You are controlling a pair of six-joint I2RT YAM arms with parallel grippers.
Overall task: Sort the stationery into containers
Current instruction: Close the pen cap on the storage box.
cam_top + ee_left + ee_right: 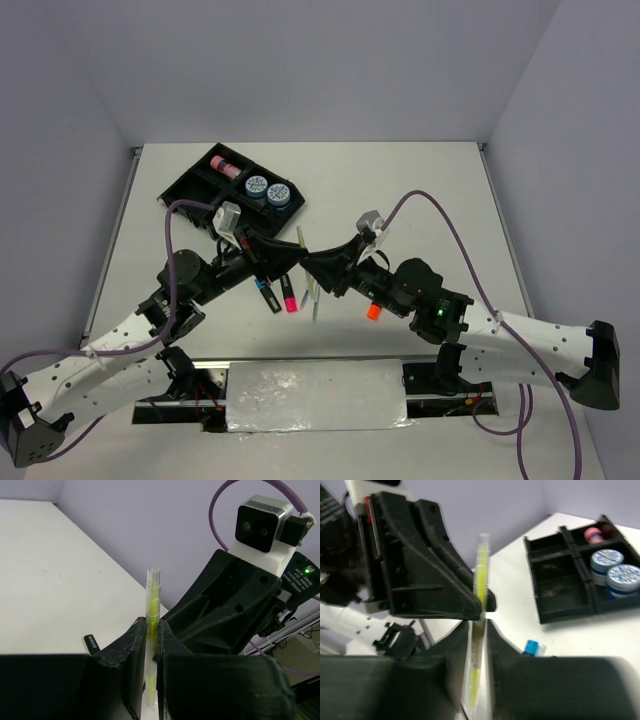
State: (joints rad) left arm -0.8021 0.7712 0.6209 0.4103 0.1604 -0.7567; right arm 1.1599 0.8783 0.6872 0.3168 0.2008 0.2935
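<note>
Where the two arms meet above the white bench (420,180), a thin clear plastic pen with a yellow-green core (151,600) is held off the surface, clamped by the left fingers (127,655) while the right fingers (506,652) open around it. A short blue highlighter (268,293), a short pink highlighter (290,298) and a short orange highlighter (372,311) lie on the bench nearby. The flat black four-compartment plastic tray (195,180) at far left holds two round blue tubs (257,185) and a small pink-capped tube (225,165).

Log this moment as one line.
phase: handover | left gripper: shut on pen | right gripper: opening around pen | tray: two tubs
</note>
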